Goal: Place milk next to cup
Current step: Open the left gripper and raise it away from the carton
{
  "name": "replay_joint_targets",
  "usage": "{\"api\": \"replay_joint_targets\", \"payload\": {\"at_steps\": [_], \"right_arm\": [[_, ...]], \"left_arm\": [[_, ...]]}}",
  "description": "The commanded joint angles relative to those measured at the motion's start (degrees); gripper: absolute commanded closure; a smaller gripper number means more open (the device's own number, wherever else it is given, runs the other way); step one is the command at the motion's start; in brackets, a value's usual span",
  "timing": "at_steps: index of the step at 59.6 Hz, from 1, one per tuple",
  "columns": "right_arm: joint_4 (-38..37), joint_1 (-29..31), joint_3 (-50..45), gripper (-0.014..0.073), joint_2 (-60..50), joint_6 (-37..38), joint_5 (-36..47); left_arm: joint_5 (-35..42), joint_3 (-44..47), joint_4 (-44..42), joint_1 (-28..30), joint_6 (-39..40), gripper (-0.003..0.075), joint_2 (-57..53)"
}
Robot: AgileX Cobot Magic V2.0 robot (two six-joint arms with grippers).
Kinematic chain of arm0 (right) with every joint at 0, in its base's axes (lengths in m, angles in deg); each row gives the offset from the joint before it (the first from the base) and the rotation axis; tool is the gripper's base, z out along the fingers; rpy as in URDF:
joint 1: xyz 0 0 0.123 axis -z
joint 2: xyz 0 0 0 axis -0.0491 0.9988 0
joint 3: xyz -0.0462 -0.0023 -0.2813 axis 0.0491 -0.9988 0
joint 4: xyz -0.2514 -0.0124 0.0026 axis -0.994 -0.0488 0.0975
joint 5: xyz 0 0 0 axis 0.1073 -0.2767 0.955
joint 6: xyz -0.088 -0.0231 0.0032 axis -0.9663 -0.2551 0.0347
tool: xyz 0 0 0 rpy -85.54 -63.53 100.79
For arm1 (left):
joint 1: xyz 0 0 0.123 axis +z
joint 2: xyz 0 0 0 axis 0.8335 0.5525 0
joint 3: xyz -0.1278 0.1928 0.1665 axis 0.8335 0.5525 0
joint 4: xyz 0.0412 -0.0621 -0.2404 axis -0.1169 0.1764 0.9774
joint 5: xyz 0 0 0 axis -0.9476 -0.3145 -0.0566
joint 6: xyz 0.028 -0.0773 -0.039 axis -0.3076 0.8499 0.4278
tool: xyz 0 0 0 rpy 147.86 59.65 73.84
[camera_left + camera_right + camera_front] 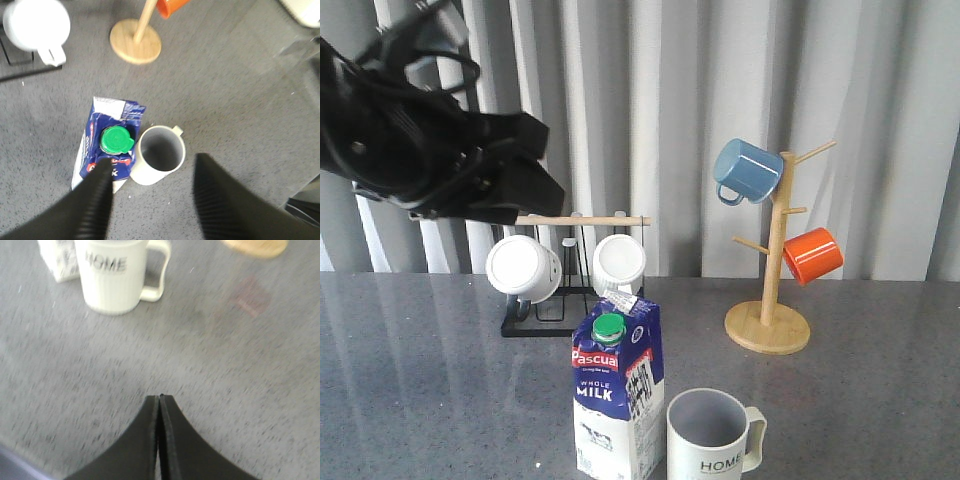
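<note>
The milk (pixel 617 395) stands upright on the table (pixel 430 380), just beside the cup (pixel 712 435). The left gripper (pixel 152 192) hangs raised above both, jaws spread and empty. The right gripper (pixel 159 405) sits low over the table, jaws pressed together on nothing.

milk (pixel 616 400) touching cup (pixel 710 438), no gap

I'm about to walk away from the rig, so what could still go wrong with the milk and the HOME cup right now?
1. The milk stands tight against the cup; bumping one would likely shove the other.
2. The open left gripper hangs above both, so a careless dip could topple the tall carton.
3. Both sit near the front view's lower edge, possibly close to the table's edge.
</note>
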State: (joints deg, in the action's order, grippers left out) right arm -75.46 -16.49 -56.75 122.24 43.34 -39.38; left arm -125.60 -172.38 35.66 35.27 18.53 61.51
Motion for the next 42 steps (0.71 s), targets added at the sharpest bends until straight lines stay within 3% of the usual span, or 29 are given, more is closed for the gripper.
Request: {"api": "replay_joint_targets", "payload": {"at_steps": [1, 5, 15, 23, 32, 42], "right_arm": [[-6.75, 0.12, 1.54, 0.0598, 0.00, 7.88, 7.99], [-11.96, 0.12, 1.54, 0.0598, 0.00, 13.86, 8.28], [-24.67, 0.12, 1.54, 0.0598, 0.00, 27.89, 7.66], [-33.59, 0.12, 1.54, 0.0598, 0.00, 38.14, 7.52], [-39.76, 0.12, 1.54, 0.0598, 0.00, 40.24, 6.78], [-40.01, 0.12, 1.54, 0.0598, 0.00, 40.24, 6.62]], "left_arm": [[0.97, -1.46, 1.06, -0.24, -2.12, 0.0615, -6.12], [0.97, -1.46, 1.06, -0.24, -4.22, 0.0730, -8.96], [0.97, 1.10, 0.56, -0.24, -6.08, 0.0727, -16.07], [0.97, 9.33, -3.98, -0.24, -7.20, 0.0728, -22.66], [3.00, 22.21, -9.02, -0.24, -6.71, 0.0728, -29.95], [10.22, 34.61, -9.23, -0.24, -6.59, 0.0728, -38.17]]}}
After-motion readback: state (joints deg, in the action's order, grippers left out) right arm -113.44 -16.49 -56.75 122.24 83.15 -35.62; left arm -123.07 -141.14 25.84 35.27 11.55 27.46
